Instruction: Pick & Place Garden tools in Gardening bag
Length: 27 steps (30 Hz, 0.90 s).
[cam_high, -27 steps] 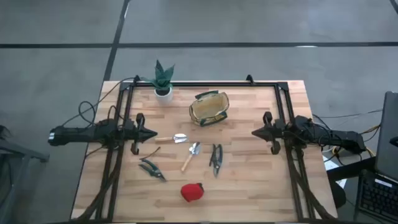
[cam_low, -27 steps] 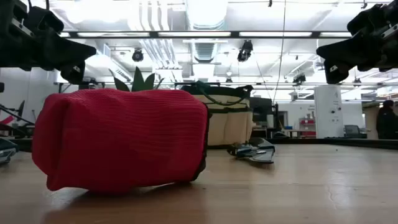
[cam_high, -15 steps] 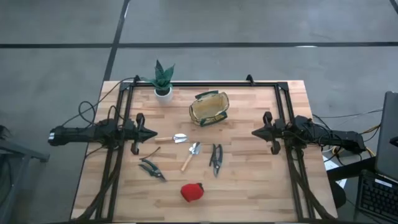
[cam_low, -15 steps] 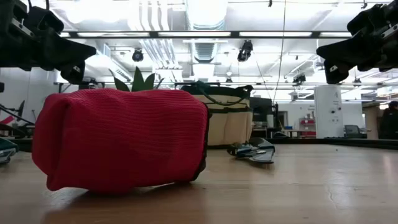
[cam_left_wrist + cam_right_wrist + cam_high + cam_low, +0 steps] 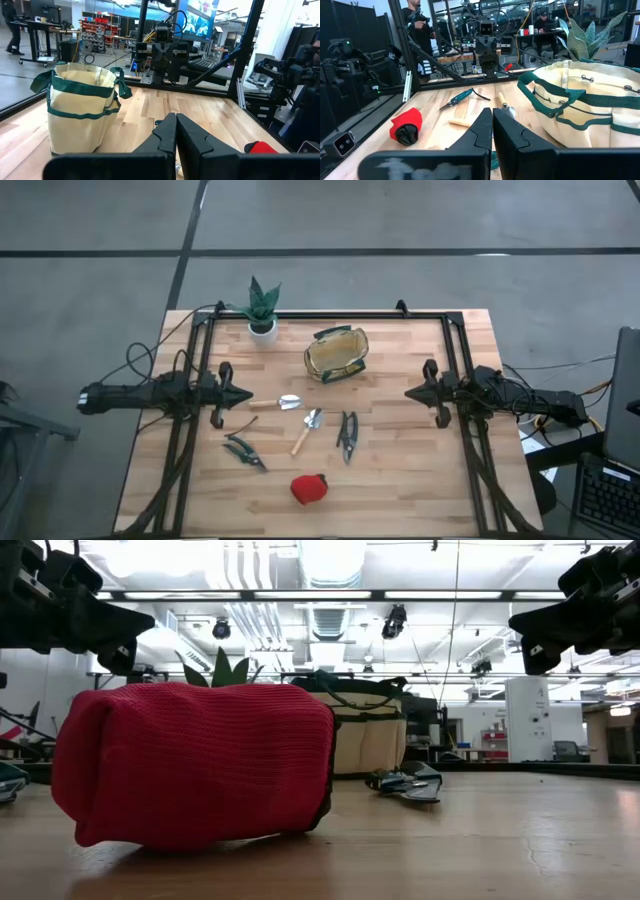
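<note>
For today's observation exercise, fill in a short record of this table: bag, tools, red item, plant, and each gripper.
bag: gardening bag upright at the table's far middle
trowels: two trowels, in front of the bag
shears: two pruning shears, either side of the trowels
red item: red soft item at the near edge
plant: potted plant, far left
left gripper: shut, holding nothing
right gripper: shut, holding nothing

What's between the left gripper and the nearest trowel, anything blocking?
Nothing visible. The left gripper, shut, hovers at the table's left side; the trowel lies just to its right on bare wood. The shears and the gardening bag sit clear of that path.
</note>
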Tool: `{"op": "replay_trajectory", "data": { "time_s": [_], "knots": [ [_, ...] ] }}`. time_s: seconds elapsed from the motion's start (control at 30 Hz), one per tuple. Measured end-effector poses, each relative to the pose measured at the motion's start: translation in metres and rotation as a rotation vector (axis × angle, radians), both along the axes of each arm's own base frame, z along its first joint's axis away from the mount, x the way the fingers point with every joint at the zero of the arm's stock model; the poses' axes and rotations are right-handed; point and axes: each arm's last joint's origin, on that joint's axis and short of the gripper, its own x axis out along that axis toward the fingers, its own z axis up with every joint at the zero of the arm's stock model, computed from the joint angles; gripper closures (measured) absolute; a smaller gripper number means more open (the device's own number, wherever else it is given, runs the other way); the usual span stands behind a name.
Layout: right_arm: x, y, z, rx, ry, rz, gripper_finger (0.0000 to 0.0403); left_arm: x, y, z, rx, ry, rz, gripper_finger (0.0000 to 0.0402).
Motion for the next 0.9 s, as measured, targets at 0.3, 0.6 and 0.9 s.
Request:
{"op": "replay_trajectory", "data": {
  "time_s": [0.3, 0.6, 0.9],
  "knots": [
    [0.0, 0.0, 0.0, 0.0, 0.0, 0.0, 0.0394, 0.0, 0.0, 0.0, 0.0, 0.0, 0.0, 0.039],
    [0.0, 0.0, 0.0, 0.0, 0.0, 0.001, 0.0394, 0.0, 0.0, 0.0, 0.0, 0.0, 0.0, 0.039],
    [-0.004, 0.0, 0.026, 0.395, -0.24, 0.05, 0.0394, 0.0, 0.0, 0.0, 0.0, 0.0, 0.0, 0.039]
  ]
}}
